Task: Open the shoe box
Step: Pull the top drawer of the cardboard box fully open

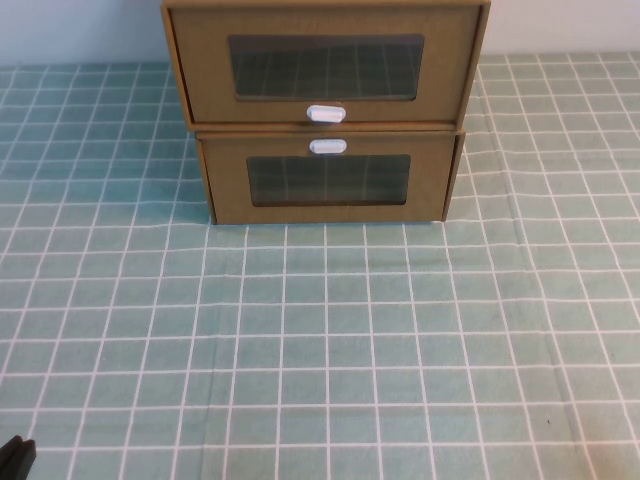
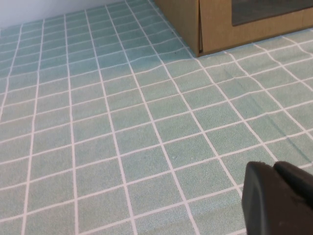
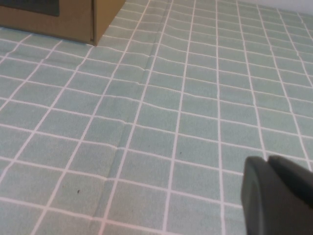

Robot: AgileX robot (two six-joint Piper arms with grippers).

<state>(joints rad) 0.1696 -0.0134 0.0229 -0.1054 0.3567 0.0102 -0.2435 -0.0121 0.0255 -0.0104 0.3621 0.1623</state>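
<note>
Two brown cardboard shoe boxes stand stacked at the far middle of the table. The upper box (image 1: 325,62) and the lower box (image 1: 330,178) each have a dark window and a white handle, upper handle (image 1: 326,114), lower handle (image 1: 327,146). Both fronts are closed. My left gripper (image 2: 274,169) is shut with nothing in it, low over the cloth near the front left; a corner of the lower box (image 2: 215,24) shows far off in its wrist view. My right gripper (image 3: 268,161) is shut and empty too, with a box corner (image 3: 73,19) at a distance.
A teal cloth with a white grid (image 1: 330,340) covers the whole table and has a few shallow creases. A black bit of the left arm (image 1: 15,458) shows at the front left corner. A pale wall lies behind the boxes.
</note>
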